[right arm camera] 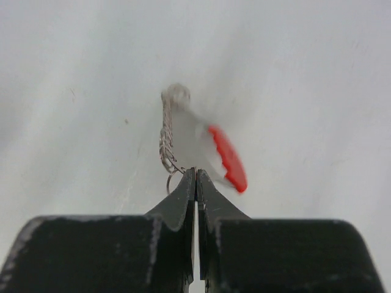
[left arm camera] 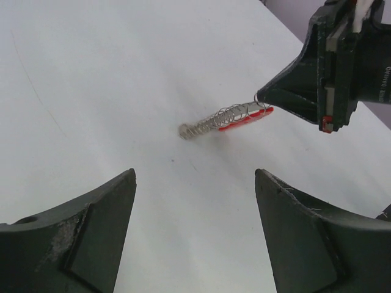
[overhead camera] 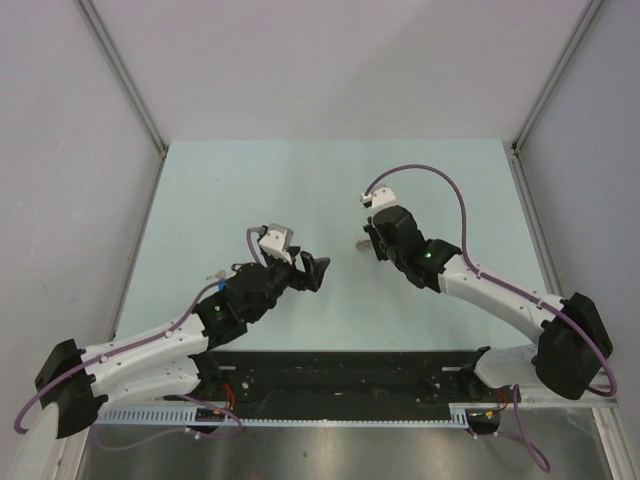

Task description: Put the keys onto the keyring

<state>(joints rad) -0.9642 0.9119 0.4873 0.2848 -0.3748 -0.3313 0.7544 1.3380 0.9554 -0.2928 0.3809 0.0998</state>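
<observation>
Right gripper pinching keyring, red-and-silver loop

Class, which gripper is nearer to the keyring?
Right. The right gripper is shut on one end of the keyring. The left gripper is open, apart from it, facing its other end.

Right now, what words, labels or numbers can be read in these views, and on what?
None readable.
Pale lettering on the black body of the right gripper, at the left wrist view's edge: too small and cut off to read.
The keyring and table bear none.
</observation>
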